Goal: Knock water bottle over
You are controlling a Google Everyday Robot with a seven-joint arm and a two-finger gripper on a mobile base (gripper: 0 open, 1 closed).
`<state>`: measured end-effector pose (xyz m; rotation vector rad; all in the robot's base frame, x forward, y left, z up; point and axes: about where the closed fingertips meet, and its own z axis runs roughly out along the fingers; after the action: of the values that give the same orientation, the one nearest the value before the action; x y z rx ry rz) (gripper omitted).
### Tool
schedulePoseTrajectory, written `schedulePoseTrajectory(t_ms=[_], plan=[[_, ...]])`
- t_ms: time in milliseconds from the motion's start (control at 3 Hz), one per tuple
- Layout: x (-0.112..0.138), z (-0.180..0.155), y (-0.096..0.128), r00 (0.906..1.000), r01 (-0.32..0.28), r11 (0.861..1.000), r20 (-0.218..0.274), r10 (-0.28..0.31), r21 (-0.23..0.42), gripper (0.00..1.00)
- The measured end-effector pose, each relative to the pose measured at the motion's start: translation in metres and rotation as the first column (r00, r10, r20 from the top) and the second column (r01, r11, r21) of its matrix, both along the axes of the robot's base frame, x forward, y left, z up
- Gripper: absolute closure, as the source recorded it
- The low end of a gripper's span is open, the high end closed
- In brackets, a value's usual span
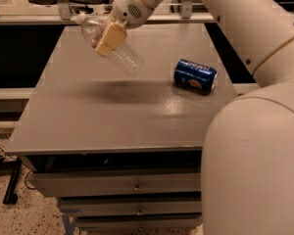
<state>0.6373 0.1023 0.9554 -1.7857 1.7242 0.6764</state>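
Observation:
The water bottle (121, 54) is clear ribbed plastic with a white cap at its upper left end. It is tilted strongly, cap to the upper left, base to the lower right, lifted above the grey table (112, 116). My gripper (108, 38) is shut on the bottle's upper half, with a tan finger pad (110, 39) across its front. The white arm reaches in from the upper right.
A blue Pepsi can (195, 76) lies on its side on the right part of the table. Drawers (132, 187) sit below the table's front edge. A metal rail and dark gaps lie behind and beside the table.

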Motion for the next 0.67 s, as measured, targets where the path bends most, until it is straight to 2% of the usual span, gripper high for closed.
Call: schedulePoseTrajectory(t_ms=[333,667], plan=[[-0.017,-0.022,0.000,0.9985,-0.054,0.974,-0.001,0.055,-0.222,1.00],[-0.030,-0.042,0.002,0.9977,-0.053,0.928,0.019,0.065,-0.369,1.00]])
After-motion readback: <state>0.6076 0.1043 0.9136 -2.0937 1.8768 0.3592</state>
